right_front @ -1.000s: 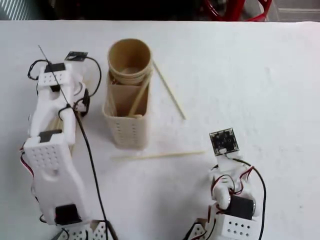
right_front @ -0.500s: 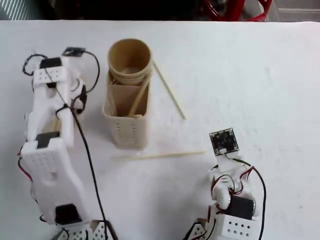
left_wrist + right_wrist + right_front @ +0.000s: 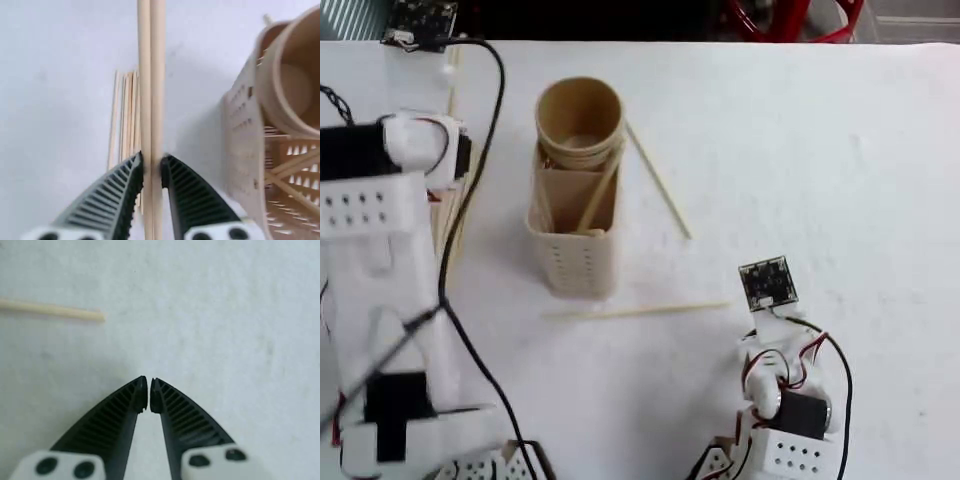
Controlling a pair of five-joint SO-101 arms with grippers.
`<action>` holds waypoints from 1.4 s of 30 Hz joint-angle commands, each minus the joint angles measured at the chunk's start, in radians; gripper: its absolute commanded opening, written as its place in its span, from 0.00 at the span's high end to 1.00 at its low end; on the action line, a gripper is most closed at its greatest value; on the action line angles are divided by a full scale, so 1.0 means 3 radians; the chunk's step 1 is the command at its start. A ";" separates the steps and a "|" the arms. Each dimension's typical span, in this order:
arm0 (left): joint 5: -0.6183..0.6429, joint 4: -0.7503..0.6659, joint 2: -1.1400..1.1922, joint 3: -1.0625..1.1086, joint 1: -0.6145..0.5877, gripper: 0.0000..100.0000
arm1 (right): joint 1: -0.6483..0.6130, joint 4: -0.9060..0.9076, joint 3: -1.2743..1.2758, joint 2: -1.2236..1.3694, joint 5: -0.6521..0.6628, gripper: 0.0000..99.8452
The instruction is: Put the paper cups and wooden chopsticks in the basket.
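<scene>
Chopsticks (image 3: 144, 60) sit pinched in left hand (image 3: 151, 161); right hand (image 3: 148, 383) closed, empty.

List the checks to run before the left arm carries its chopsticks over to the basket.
1. Grip: left gripper shut on the held chopsticks, both pinched between the jaws: ok.
2. Held chopsticks clear of the pile lying on the table: cannot tell.
3. Basket upright, with open space beside the paper cup: ok.
4. Right gripper shut, empty, over bare table, apart from the basket: ok.
5. Nothing left to collect: not ok. A loose chopstick lies in front of the basket and a second chopstick beside it.
</scene>
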 commanded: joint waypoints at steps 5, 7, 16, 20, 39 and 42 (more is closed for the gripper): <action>0.0261 -0.0302 -0.0913 -0.0133 0.0862 0.98 | 0.0033 0.0008 0.0031 -0.0023 0.0031 0.98; 0.0189 -0.0455 -0.0979 -0.0133 0.1051 0.98 | 0.0033 0.0008 0.0031 -0.0023 0.0031 0.98; 0.0184 -0.1181 -0.0949 -0.0107 0.1706 0.98 | 0.0033 0.0008 0.0031 -0.0023 0.0031 0.98; 0.0271 -0.1289 -0.0939 -0.0102 0.1854 0.98 | 0.0033 0.0008 0.0031 -0.0023 0.0031 0.98; 0.0118 -0.2450 -0.1823 0.1601 0.1844 0.98 | 0.0033 0.0008 0.0031 -0.0023 0.0031 0.98; 0.0061 -0.2660 -0.2028 0.2061 0.1828 0.98 | 0.0033 0.0008 0.0031 -0.0023 0.0031 0.98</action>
